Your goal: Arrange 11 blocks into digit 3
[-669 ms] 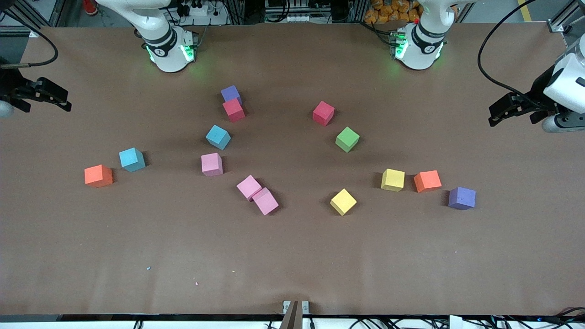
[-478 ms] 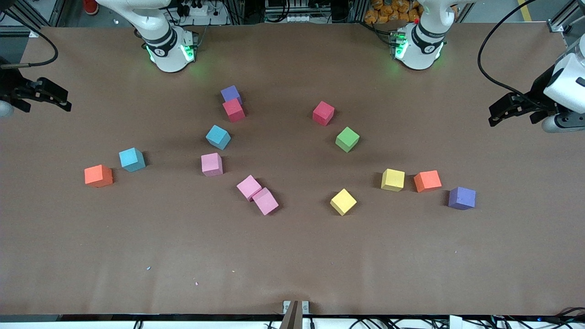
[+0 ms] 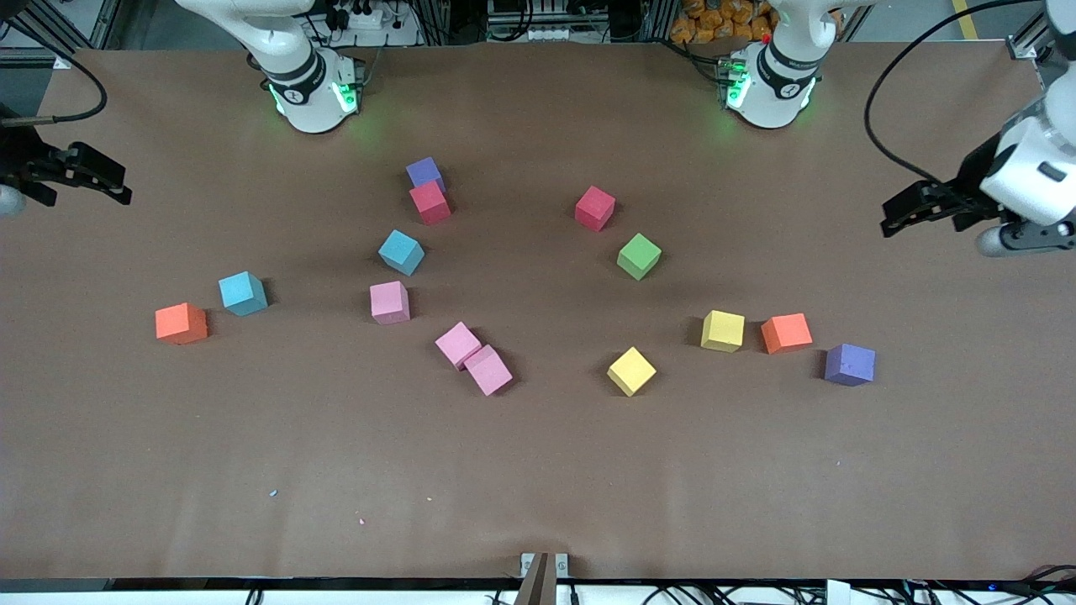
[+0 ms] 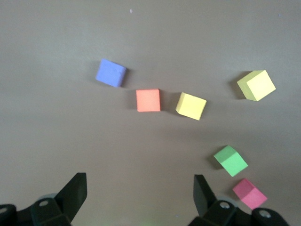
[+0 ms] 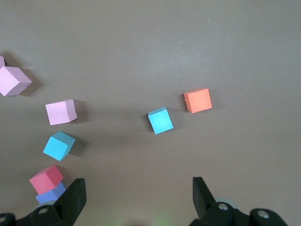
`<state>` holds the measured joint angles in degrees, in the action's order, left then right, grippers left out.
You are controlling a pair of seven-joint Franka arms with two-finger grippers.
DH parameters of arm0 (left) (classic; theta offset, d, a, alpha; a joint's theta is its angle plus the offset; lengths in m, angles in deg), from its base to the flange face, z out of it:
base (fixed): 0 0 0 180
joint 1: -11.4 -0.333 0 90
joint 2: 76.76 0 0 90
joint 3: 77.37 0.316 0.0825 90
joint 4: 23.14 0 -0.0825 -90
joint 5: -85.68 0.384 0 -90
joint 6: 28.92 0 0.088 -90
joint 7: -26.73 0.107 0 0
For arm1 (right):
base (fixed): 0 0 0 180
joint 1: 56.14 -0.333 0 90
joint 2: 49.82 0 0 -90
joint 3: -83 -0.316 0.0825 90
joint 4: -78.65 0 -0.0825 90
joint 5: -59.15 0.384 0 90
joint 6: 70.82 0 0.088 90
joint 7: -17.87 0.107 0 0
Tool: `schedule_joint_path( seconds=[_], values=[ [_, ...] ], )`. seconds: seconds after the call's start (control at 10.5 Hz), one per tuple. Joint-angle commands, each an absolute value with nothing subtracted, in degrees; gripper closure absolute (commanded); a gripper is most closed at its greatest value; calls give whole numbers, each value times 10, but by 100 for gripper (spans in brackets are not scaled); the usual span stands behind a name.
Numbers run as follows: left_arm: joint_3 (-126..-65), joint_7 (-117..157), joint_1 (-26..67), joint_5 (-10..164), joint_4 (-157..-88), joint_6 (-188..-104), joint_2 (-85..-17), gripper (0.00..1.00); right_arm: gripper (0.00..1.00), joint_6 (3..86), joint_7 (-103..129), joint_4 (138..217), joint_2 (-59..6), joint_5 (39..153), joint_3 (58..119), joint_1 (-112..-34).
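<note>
Several blocks lie scattered on the brown table. Toward the left arm's end are a purple block (image 3: 849,364), an orange one (image 3: 786,333), two yellow ones (image 3: 723,330) (image 3: 631,370), a green one (image 3: 639,256) and a red one (image 3: 595,208). Toward the right arm's end are an orange block (image 3: 181,323), two light blue ones (image 3: 243,293) (image 3: 401,252), three pink ones (image 3: 390,302) (image 3: 458,344) (image 3: 488,370), a red one (image 3: 430,202) and a purple one (image 3: 425,172). My left gripper (image 3: 901,217) (image 4: 140,188) hangs open and empty over its table end. My right gripper (image 3: 113,181) (image 5: 138,188) waits open and empty over the other end.
The two arm bases (image 3: 309,92) (image 3: 769,88) stand at the table's edge farthest from the front camera. A black cable (image 3: 891,118) loops from the left arm. A small bracket (image 3: 543,565) sits at the edge nearest the camera. A broad strip of bare table lies nearest the camera.
The left arm has shifted its gripper a little toward the middle of the table. The right arm and all blocks have stayed put.
</note>
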<state>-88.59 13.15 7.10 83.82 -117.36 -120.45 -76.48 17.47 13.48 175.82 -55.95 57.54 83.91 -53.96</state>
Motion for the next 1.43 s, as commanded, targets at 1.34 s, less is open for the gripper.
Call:
schedule_joint_path(
  seconds=[1.34],
  values=[
    [-1124,-588,121,875,-1520,-1662,-628,0,0,342,206,1988,-568,708,675,-569]
  ],
)
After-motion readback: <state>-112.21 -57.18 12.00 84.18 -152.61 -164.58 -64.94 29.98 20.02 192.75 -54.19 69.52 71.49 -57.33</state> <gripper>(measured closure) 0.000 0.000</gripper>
